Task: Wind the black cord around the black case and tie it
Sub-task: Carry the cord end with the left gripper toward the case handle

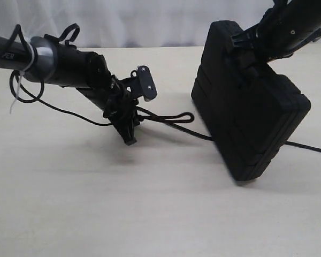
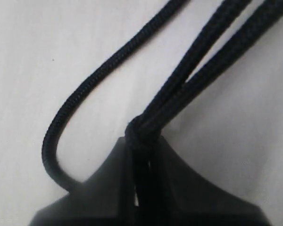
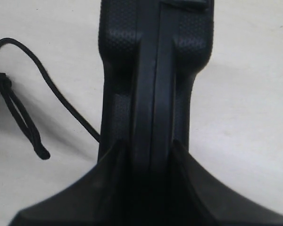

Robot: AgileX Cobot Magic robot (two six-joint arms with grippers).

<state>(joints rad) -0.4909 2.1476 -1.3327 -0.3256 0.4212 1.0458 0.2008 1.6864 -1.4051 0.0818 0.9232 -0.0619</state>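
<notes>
The right hand (image 3: 148,153) clamps the rigid black case (image 1: 251,118), tipped on the bench (image 1: 96,203). The left hand (image 2: 142,141) pinches the limp braided black cord (image 1: 171,119) doubled beside it — likely grippy, best held near its end.

Braided black cord (image 2: 87,84) (matt), pebbled plastic black case (image 3: 118,42).

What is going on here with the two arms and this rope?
The right gripper is clamped on the black case, which stands tilted on the table. The left gripper is shut on a doubled stretch of the black cord, low beside the case. The cord trails past the foot of the case; no turn around it shows yet.
</notes>
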